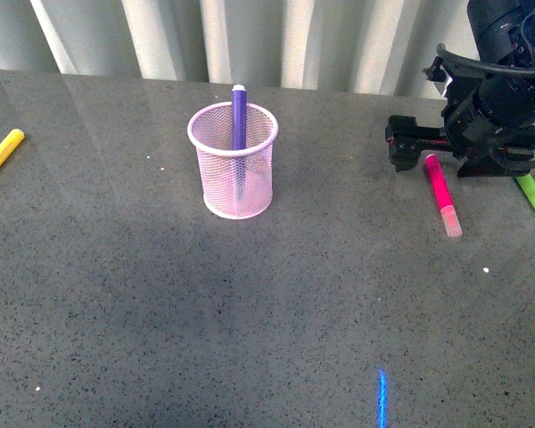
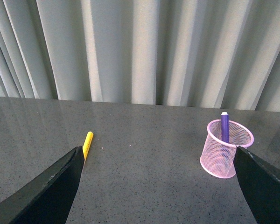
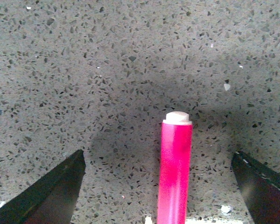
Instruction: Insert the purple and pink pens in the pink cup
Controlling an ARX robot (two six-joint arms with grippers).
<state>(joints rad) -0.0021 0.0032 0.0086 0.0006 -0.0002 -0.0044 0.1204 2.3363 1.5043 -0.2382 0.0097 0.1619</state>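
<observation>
On the right of the table (image 1: 294,312), the right gripper (image 3: 158,156) hung wide open and empty over the pink pen (image 1: 443,196). The pen lay flat, its barrel running between the fingers, well apart from the pink cup (image 1: 216,183) holding the purple pen (image 1: 239,116).

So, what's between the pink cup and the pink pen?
Nothing: the front view shows bare tabletop between the pink cup and the pink pen.

One pen (image 1: 239,111) upright in cup (image 1: 233,160); other pen (image 1: 443,196) flat on table (image 1: 250,312), well R.
</observation>
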